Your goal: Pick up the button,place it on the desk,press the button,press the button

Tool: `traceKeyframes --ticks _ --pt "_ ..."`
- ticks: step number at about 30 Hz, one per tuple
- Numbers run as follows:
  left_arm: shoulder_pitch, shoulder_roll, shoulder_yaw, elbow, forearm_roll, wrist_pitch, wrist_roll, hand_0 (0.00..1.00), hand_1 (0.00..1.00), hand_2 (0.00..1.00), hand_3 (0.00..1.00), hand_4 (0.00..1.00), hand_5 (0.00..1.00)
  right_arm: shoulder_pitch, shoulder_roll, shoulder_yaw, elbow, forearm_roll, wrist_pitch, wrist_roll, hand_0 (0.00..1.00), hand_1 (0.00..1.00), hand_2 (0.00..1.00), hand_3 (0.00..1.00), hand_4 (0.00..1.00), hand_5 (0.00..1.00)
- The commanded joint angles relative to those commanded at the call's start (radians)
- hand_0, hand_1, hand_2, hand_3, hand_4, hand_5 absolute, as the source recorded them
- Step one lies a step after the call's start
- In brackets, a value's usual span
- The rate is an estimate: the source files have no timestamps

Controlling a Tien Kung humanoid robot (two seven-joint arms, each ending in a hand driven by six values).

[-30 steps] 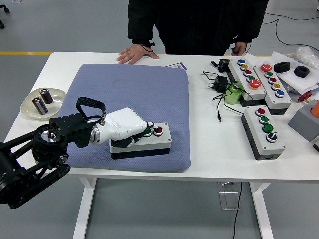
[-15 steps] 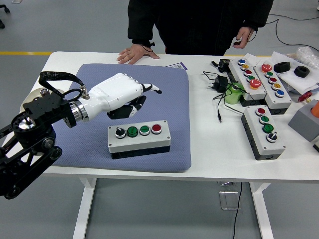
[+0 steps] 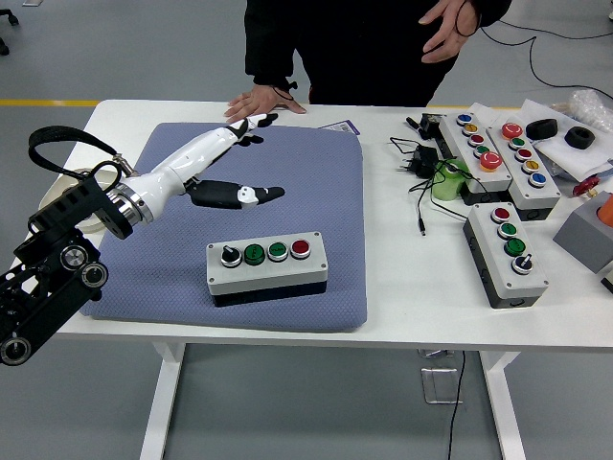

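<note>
A grey button box (image 3: 268, 269) lies on the blue pad (image 3: 316, 172) near its front edge. On its top sit a black knob, two green buttons and a red button (image 3: 301, 247). My left hand (image 3: 230, 163) hovers above the pad's back left part, well clear of the box, with its white fingers (image 3: 251, 129) stretched out flat and the thumb spread. It holds nothing. My right arm is out of the picture.
A person stands at the far side with one hand (image 3: 259, 101) flat on the table and the other (image 3: 448, 27) raised. More button boxes (image 3: 505, 252), a cable with plug (image 3: 417, 163) and a green cup (image 3: 448, 179) lie at the right. A dish (image 3: 59, 211) sits at the left.
My left hand lifted off the button box, swung back and left, and spread its fingers out. The person's far hand rose from the table's edge to chest height.
</note>
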Motion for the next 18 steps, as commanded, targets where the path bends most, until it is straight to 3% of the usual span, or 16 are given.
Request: traceKeyframes --ticks 7,12,18 --pt "0.037 -0.021 -0.121 0.062 -0.280 0.116 0.013 0.910 0.922 0.998 0.998 0.919 0.998 -0.002 0.000 -0.002 0.000 -0.001 0.001 0.000 0.749 0.692 0.708 0.582 0.183 0.130" --pt "0.100 -0.048 -0.242 0.072 -0.494 0.132 0.020 0.905 0.917 0.998 0.998 0.905 0.998 0.001 0.001 -0.007 0.000 0.006 0.000 0.000 0.749 0.692 0.708 0.582 0.183 0.130" --pt "0.160 -0.064 -0.339 0.071 -0.719 0.107 0.027 0.897 0.911 0.998 0.998 0.903 0.998 0.006 0.001 -0.004 0.000 0.001 0.001 0.000 0.749 0.692 0.708 0.582 0.183 0.130"
